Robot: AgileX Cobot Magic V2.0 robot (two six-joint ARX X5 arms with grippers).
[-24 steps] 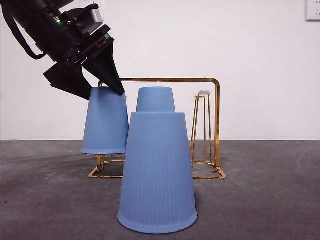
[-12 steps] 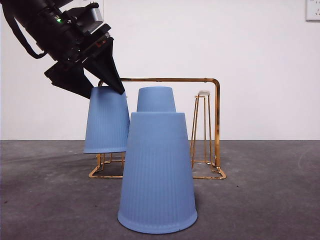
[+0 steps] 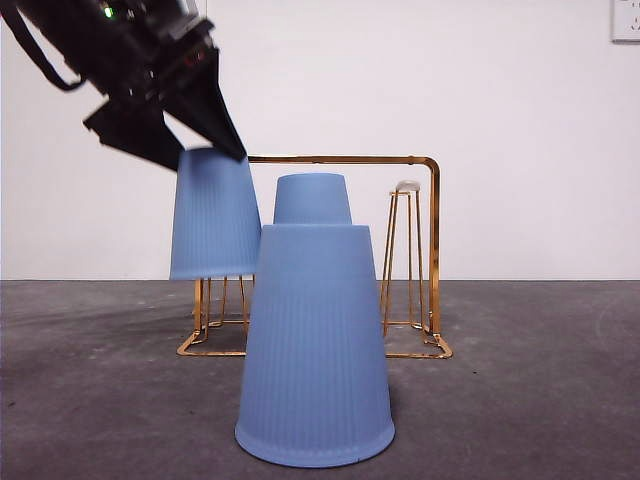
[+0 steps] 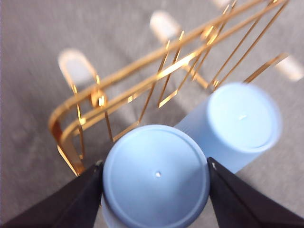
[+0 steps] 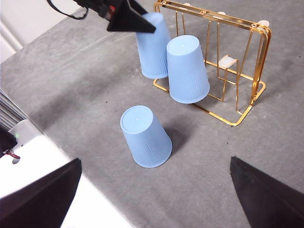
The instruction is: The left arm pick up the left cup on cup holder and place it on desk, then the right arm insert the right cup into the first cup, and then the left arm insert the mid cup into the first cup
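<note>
Against the front views of a moment ago, we see the left-hand blue cup (image 3: pixel 213 220) higher. Its rim now hangs level with the back edge of the desk (image 3: pixel 540 400), and the thin gold pegs it was covering show bare beneath it. Its top is smeared with motion, so we judge it is being lifted off the cup holder (image 3: pixel 432 250) rather than resting there. For the task, we take this as a cup only starting to rise off its peg and not yet carried anywhere. The peg at the right of the frame (image 3: pixel 407 187) is bare. Another cup (image 3: pixel 312 200) sits on the holder behind the big upturned cup (image 3: pixel 315 345) in the lower middle of the frame. We cannot tell whether that front cup is a single cup or already a stack. The left gripper (image 3: pixel 205 155) reaches down from the upper left corner, slanting toward the centre. Its wrist view shows its two black jaws pressed against opposite sides of the cup's closed base (image 4: pixel 156 190), holding it firmly. The right gripper (image 5: pixel 156 160) waits well above the desk. Its jaws stand wide apart at the two lower corners of its own view, with nothing between them.
</note>
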